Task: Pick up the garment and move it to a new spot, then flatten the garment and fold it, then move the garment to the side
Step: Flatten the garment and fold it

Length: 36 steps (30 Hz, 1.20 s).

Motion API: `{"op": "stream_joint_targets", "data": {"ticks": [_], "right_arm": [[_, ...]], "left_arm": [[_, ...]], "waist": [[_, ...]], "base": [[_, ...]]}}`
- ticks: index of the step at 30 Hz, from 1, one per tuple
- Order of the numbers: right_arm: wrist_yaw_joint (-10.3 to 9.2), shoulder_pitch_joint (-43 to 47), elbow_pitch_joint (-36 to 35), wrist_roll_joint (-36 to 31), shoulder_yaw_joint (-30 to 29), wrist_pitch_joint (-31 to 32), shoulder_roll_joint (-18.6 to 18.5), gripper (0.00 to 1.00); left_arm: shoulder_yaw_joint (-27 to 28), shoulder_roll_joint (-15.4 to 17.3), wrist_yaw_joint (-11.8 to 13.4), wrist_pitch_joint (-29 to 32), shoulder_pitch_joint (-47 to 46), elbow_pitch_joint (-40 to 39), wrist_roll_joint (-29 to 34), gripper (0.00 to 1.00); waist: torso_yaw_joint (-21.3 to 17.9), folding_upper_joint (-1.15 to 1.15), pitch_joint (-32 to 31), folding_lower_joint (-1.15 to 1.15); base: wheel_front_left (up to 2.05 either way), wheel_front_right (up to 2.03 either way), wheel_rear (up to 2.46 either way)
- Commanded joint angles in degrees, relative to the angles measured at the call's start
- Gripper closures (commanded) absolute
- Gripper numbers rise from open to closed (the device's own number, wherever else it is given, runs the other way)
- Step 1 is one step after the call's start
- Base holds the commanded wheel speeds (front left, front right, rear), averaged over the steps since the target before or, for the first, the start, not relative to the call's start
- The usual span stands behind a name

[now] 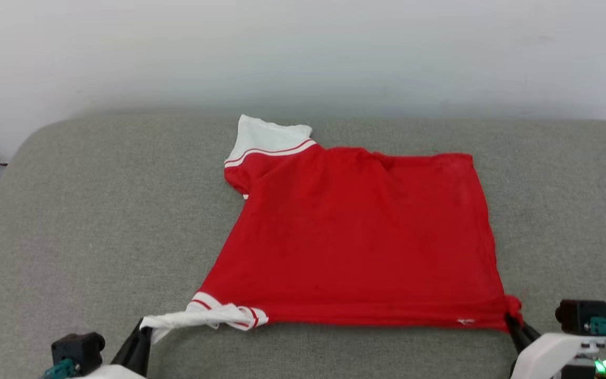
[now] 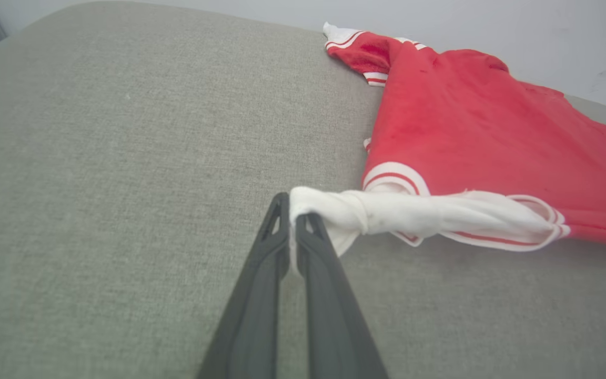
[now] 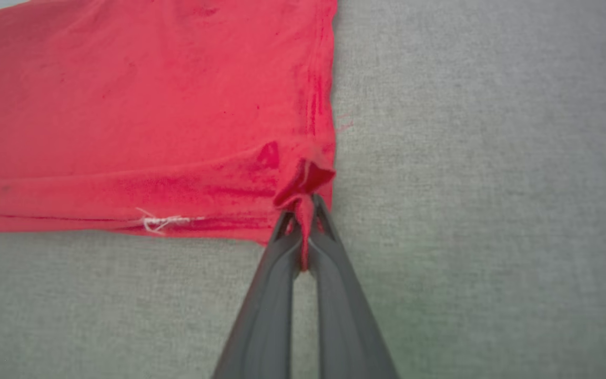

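The garment (image 1: 355,237), a bright red T-shirt with white, stripe-trimmed sleeves, lies spread plain side up on a grey cushion (image 1: 98,221). My left gripper (image 1: 144,329) is shut on the near white sleeve, which is pulled out into a twisted strip; in the left wrist view the fingertips (image 2: 281,210) pinch the sleeve's end of the garment (image 2: 492,137). My right gripper (image 1: 512,318) is shut on the near right corner of the red hem; in the right wrist view the corner of the garment (image 3: 150,105) bunches between the fingertips (image 3: 319,208). The far sleeve lies flat at the back left.
The grey cushion runs wide on both sides of the shirt, with its rounded left edge (image 1: 13,158) dropping toward the floor. A pale wall (image 1: 303,52) stands right behind the cushion's back edge.
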Motion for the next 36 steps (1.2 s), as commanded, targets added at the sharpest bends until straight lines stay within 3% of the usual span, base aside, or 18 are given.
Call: {"op": "stream_joint_targets", "data": {"ticks": [1,9,14,22,36], "right_arm": [[-0.12,4.0,-3.7,-0.7,-1.4,1.6,0.6,1.00],[-0.12,15.6,-15.1,-1.1,-4.7,7.2,2.7,1.00],[-0.12,17.7,-18.0,-1.1,-5.9,8.5,3.3,1.00],[-0.12,11.3,-20.0,-2.7,-3.9,10.3,2.1,1.00],[-0.11,-5.8,-10.8,-4.8,1.4,10.2,-0.3,1.00]], "left_arm": [[0.6,0.9,1.9,0.8,3.4,-2.6,-0.5,1.00],[1.2,2.8,8.2,4.4,13.0,-13.9,-1.3,1.00],[1.8,4.2,10.1,5.6,14.1,-19.1,-0.9,1.00],[0.8,5.8,7.6,7.5,6.1,-20.8,0.7,1.00],[-1.9,2.8,-1.7,6.7,-11.3,-5.8,0.8,1.00]], "waist": [[0.5,0.00,-1.4,0.02],[1.6,0.00,-3.2,0.02],[2.0,0.00,-2.7,0.02],[1.1,0.00,1.2,0.02],[0.0,0.00,11.5,0.02]], "base": [[0.00,0.00,0.00],[0.00,0.00,0.00],[0.00,0.00,0.00],[0.00,0.00,0.00],[0.00,0.00,0.00]]}}
